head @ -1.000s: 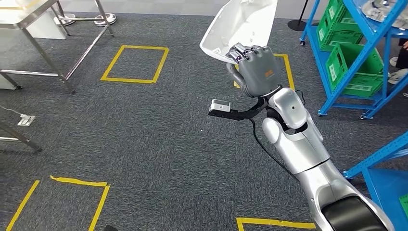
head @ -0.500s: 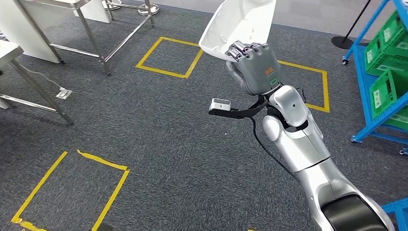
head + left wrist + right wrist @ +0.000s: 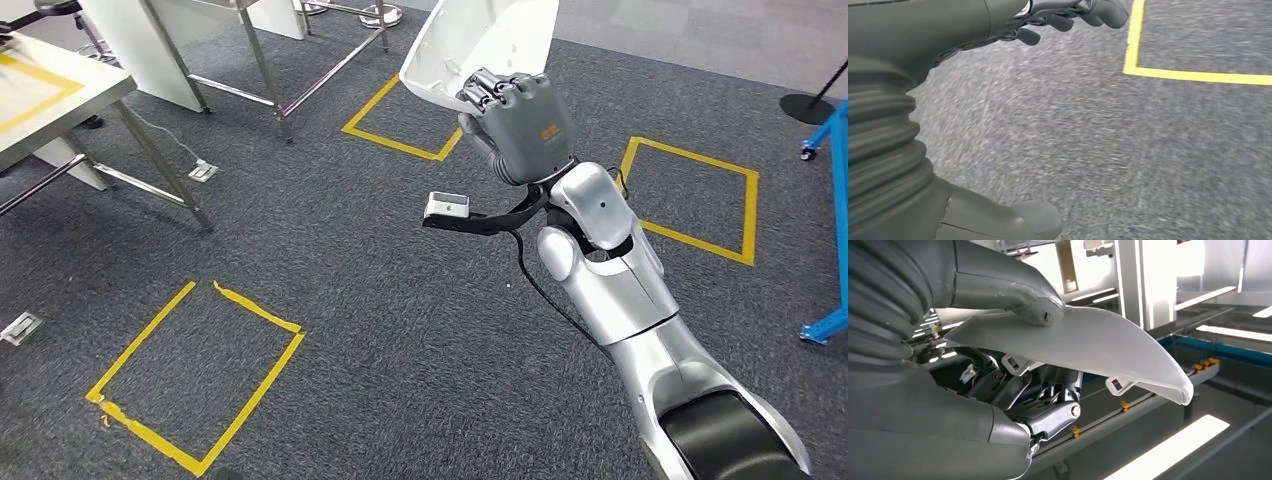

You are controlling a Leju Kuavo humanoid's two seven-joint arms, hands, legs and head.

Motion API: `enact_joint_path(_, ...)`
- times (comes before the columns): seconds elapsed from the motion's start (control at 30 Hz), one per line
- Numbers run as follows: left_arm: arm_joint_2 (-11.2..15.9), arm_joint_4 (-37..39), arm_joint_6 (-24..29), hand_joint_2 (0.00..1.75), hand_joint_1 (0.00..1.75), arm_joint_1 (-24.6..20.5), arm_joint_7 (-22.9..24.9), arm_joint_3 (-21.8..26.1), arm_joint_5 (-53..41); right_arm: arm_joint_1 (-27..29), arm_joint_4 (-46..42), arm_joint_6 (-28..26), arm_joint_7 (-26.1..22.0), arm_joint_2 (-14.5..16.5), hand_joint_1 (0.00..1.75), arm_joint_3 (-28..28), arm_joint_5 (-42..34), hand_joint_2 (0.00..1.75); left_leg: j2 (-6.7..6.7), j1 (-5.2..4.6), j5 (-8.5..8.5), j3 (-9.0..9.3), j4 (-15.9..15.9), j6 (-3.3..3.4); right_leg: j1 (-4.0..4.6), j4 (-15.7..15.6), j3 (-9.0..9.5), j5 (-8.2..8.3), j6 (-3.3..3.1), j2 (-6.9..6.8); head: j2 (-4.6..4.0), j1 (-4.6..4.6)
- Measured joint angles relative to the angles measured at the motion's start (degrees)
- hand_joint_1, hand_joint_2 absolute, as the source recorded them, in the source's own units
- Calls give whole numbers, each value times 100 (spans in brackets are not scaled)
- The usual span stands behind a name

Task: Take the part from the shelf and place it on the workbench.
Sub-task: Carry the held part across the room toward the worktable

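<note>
My right hand (image 3: 520,125) is raised in front of me and grips the part (image 3: 480,45), a white curved plastic shell, by its lower edge. In the right wrist view the thumb (image 3: 1013,290) presses on the outer face of the part (image 3: 1088,345) while the darker fingers curl under it. A workbench (image 3: 40,90) with yellow tape on its top stands at the far left of the head view. My left hand (image 3: 948,35) hangs over the carpet with its fingers apart and nothing in it.
Steel table legs (image 3: 265,70) stand at the back left. Yellow tape squares (image 3: 195,375) mark the grey carpet. A blue shelf frame (image 3: 826,325) shows at the right edge, and a cable box (image 3: 22,327) lies on the floor at the left.
The whole view has swung left: the blue shelves slid out to the right and the workbench came in at the left. My right hand keeps holding the part in the same pose.
</note>
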Motion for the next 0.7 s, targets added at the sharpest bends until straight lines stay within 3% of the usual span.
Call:
enact_joint_path(0.13,0,0,0,175,0,6,1,2,10,-2,4,-1,-3,0,175,0,-4,175,9,0,118,99,-178,-1,0,1,5,-4,4,-56,0,1)
enact_joint_path(0.2,2,0,0,175,0,5,4,4,19,-8,4,-7,-16,3,175,0,-9,175,109,-5,331,377,-672,11,1,5,22,-18,19,-128,0,-1)
enact_joint_path(0.27,1,0,-1,175,0,-3,7,7,25,-30,4,-14,-40,10,175,0,-16,175,335,-50,543,758,-1372,97,34,15,56,-55,75,-290,0,2)
enact_joint_path(0.33,-4,0,-2,175,0,-1,7,8,26,-56,4,-19,-48,21,175,0,-17,175,344,-73,588,888,-1642,229,59,22,93,-105,165,-455,0,11)
enact_joint_path(0.37,-10,0,-2,175,0,3,6,9,26,-66,3,-23,-41,23,175,0,-17,175,229,-54,611,888,-1658,284,45,69,92,-154,214,-404,0,19)
enact_joint_path(0.43,-18,0,-2,175,0,-18,8,9,21,-65,4,-55,-22,1,175,0,-18,175,88,-21,639,899,-1685,348,9,484,-82,-401,283,-30,0,24)
enact_joint_path(0.47,-22,0,-2,175,0,-40,12,9,9,-52,6,-77,-10,-27,175,-1,-19,175,10,-17,645,891,-1684,368,-2,864,-260,-581,303,169,0,27)
enact_joint_path(0.53,-22,0,-4,175,0,-73,36,10,-21,3,8,-104,14,-95,175,-5,-19,175,-167,-15,652,873,-1674,387,-8,1569,-630,-825,319,313,0,32)
enact_joint_path(0.57,-22,0,-6,175,0,-78,54,10,-36,33,9,-106,21,-118,175,-9,-18,175,-261,-15,653,868,-1664,387,-9,1688,-712,-804,315,329,0,34)
enact_joint_path(0.6,-22,0,-8,175,0,-81,74,11,-49,54,8,-104,25,-130,175,-12,-17,175,-348,-14,654,865,-1650,383,-12,1556,-672,-667,304,345,0,36)
enact_joint_path(0.63,-22,0,-9,175,0,-87,92,11,-61,65,6,-104,27,-136,175,-19,-15,175,-433,-13,653,865,-1635,373,-18,1204,-518,-449,288,395,0,37)
enact_joint_path(0.7,-25,0,-13,175,0,-110,110,11,-79,67,1,-105,32,-138,175,-33,-9,175,-591,-11,654,847,-1607,330,-36,412,-157,-129,254,631,0,35)
